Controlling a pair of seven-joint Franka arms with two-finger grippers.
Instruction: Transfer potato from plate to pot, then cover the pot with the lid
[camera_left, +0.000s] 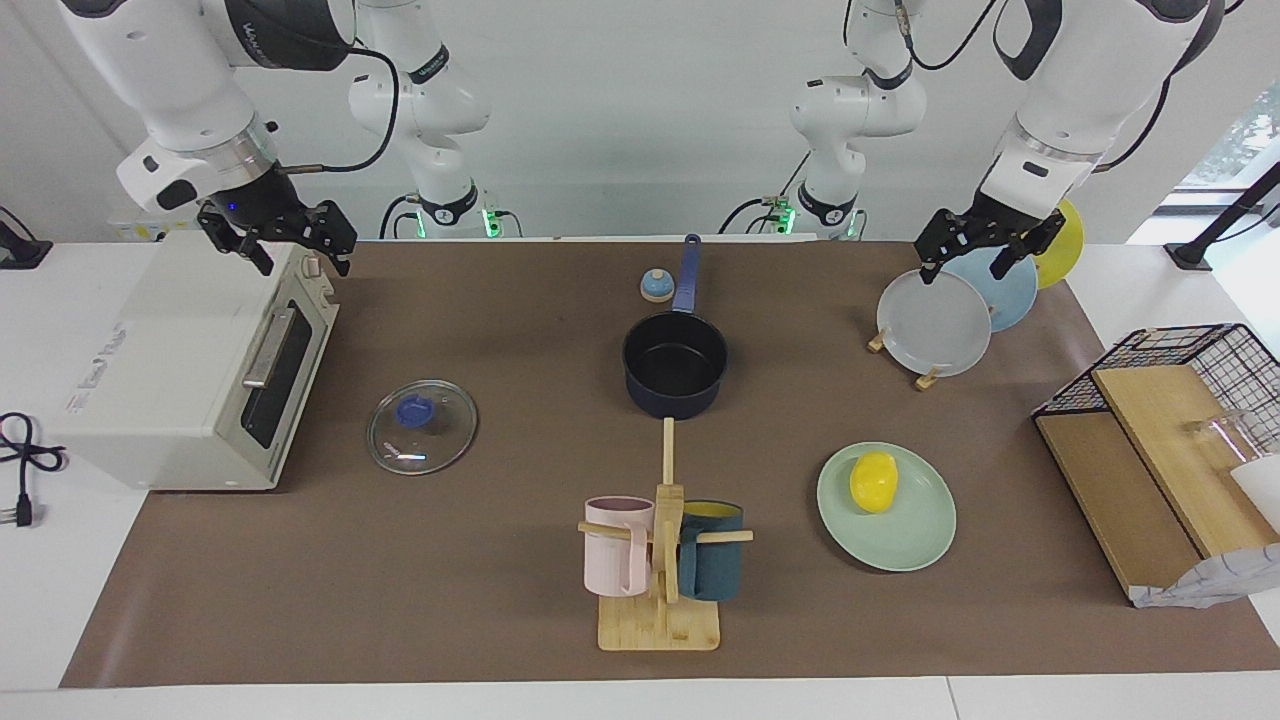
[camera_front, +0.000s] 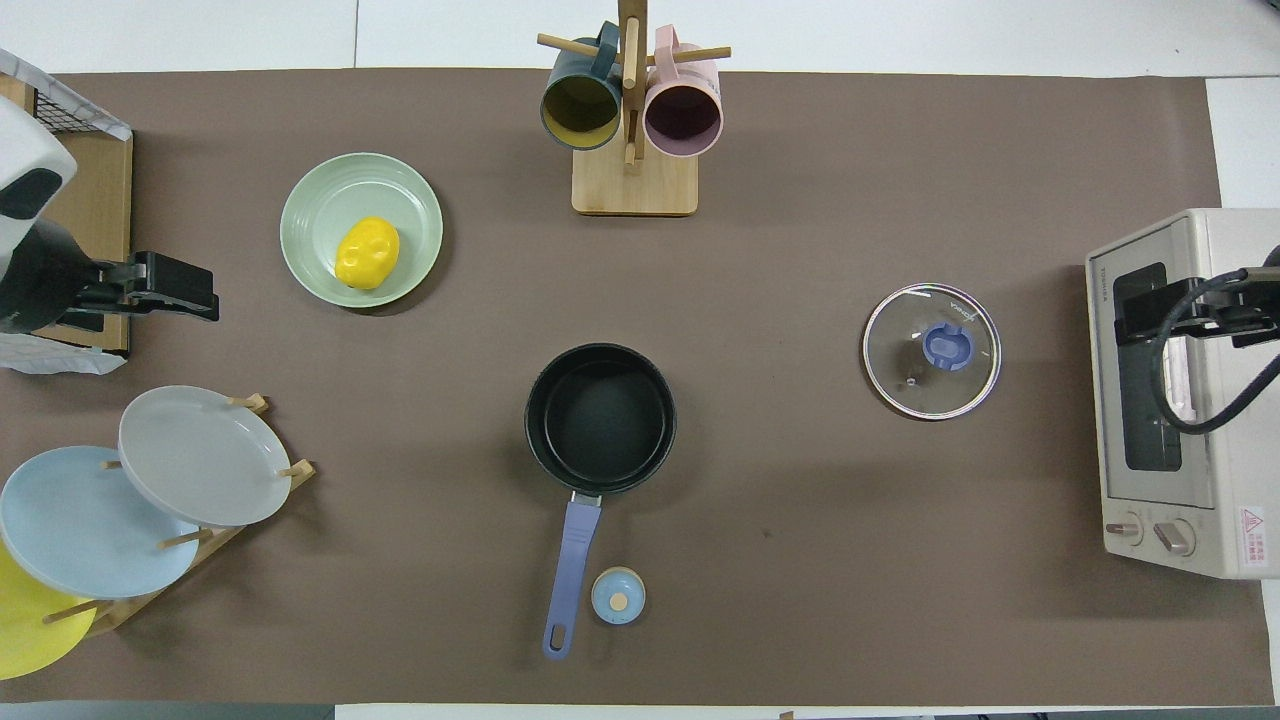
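Note:
The yellow potato (camera_left: 873, 481) lies on the mint-green plate (camera_left: 910, 545) toward the left arm's end of the table; both also show in the overhead view, potato (camera_front: 367, 253) on plate (camera_front: 320, 195). The navy pot (camera_left: 675, 355) stands empty mid-table, its handle pointing toward the robots; it also shows in the overhead view (camera_front: 600, 418). The glass lid (camera_left: 440, 440) lies flat on the mat toward the right arm's end, knob up, as in the overhead view (camera_front: 905, 375). My left gripper (camera_left: 985, 255) hangs open and empty over the plate rack. My right gripper (camera_left: 295, 255) hangs open and empty over the toaster oven.
A toaster oven (camera_left: 180, 370) stands at the right arm's end. A mug tree (camera_left: 663, 560) with two mugs stands farther from the robots than the pot. A plate rack (camera_left: 935, 325), a small bell (camera_left: 656, 286) and a wire basket with boards (camera_left: 1180, 400) are also there.

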